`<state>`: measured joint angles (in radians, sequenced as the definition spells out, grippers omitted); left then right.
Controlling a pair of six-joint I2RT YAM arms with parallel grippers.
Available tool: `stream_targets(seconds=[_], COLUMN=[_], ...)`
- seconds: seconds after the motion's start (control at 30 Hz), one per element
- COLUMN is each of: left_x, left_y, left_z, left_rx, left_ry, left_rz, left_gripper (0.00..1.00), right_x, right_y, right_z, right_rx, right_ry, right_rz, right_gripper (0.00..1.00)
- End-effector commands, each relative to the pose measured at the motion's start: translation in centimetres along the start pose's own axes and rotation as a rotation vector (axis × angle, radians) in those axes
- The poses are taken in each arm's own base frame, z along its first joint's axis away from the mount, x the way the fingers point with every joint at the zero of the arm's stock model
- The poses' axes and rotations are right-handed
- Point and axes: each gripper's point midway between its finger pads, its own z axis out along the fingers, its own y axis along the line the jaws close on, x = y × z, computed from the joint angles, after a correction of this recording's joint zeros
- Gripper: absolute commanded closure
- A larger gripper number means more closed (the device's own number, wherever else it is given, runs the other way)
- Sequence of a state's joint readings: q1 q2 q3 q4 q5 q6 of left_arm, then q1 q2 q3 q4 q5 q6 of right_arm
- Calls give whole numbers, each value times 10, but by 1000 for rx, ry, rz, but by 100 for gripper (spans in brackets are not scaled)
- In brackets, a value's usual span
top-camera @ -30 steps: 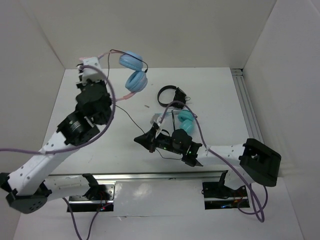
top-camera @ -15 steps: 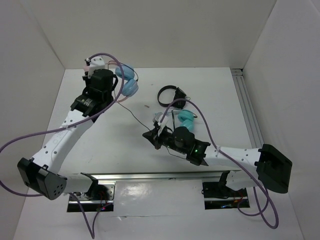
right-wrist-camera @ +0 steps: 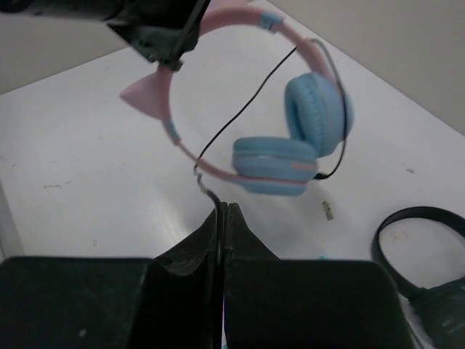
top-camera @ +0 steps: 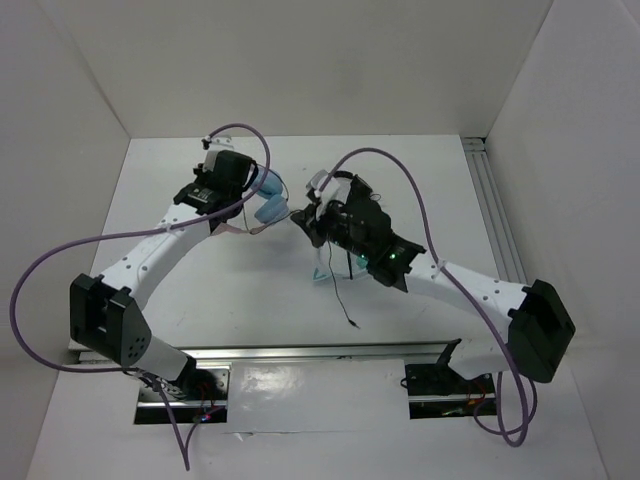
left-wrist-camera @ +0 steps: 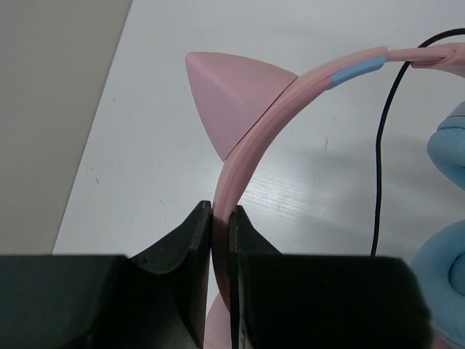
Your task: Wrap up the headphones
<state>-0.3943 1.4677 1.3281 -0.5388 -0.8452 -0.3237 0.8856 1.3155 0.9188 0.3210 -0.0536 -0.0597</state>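
Observation:
The headphones [top-camera: 268, 197] have a pink headband, small pink cat ears and light-blue cups, and hang above the table's far middle. My left gripper [top-camera: 240, 198] is shut on the pink headband [left-wrist-camera: 251, 156] just below a cat ear [left-wrist-camera: 232, 94]. My right gripper [top-camera: 298, 218] sits just right of the cups and is shut on the thin dark cable [right-wrist-camera: 207, 190]. In the right wrist view the two blue cups [right-wrist-camera: 314, 109] hang folded together ahead of my fingers. The cable's loose end [top-camera: 354, 322] trails down toward the table's front.
The all-black headphones [right-wrist-camera: 418, 233] lie behind my right gripper, mostly under the right arm in the top view. A bit of teal [top-camera: 322, 274] shows below the right arm. A metal rail [top-camera: 492, 210] runs along the table's right edge; white walls enclose the table.
My left gripper has carried the headphones from the far left corner down and right toward the middle. My right gripper has moved from the near middle up to them, holding the cable.

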Motion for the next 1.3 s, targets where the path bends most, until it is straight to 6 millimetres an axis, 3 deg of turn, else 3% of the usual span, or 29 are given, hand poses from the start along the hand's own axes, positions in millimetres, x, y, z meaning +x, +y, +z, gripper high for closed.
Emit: stream_targets(seconds=[0.0,0.07,0.2,0.23,0.27,0.3,0.33,0.47,0.73,0.9,1.03,1.1,1.2,1.27], left_x=[-10,4,15,12,18,20,23,32,30,45,49,45,27,9], left_y=[-11,-26,-58,-65,-72,-77,-88,-105,-67,-56,-48,-42,-27,-18], left_z=[1,4,-6,-20,-24,-31,-43,-83,-134,-170,-198,-205,-215,-220], left_rx=[53,123,253,286,306,329,388,549,542,681,813,842,833,805], left_ry=[-12,29,-7,-50,-69,-87,-109,-142,-201,-197,-233,-244,-273,-274], left_rz=[-63,-31,86,141,162,186,239,300,307,338,312,286,239,161], left_gripper=[100,100,100,100,100,100,100,100,100,100,100,100,100,100], right_x=[-33,-48,-50,-51,-46,-54,-48,-58,-60,-54,-54,-53,-51,-44], right_y=[-17,-24,-53,-67,-72,-78,-79,-101,-130,-139,-133,-120,-91,-52], right_z=[8,16,24,24,26,25,27,25,12,8,7,9,12,9], right_rx=[-16,-15,36,62,71,83,81,136,204,186,105,9,-157,-352], right_ry=[-20,-34,7,8,28,19,37,23,25,33,34,33,22,0], right_rz=[-53,-63,-98,-109,-104,-116,-125,-152,-172,-166,-170,-153,-104,-44], right_gripper=[100,100,100,100,100,100,100,100,100,100,96,93,91,89])
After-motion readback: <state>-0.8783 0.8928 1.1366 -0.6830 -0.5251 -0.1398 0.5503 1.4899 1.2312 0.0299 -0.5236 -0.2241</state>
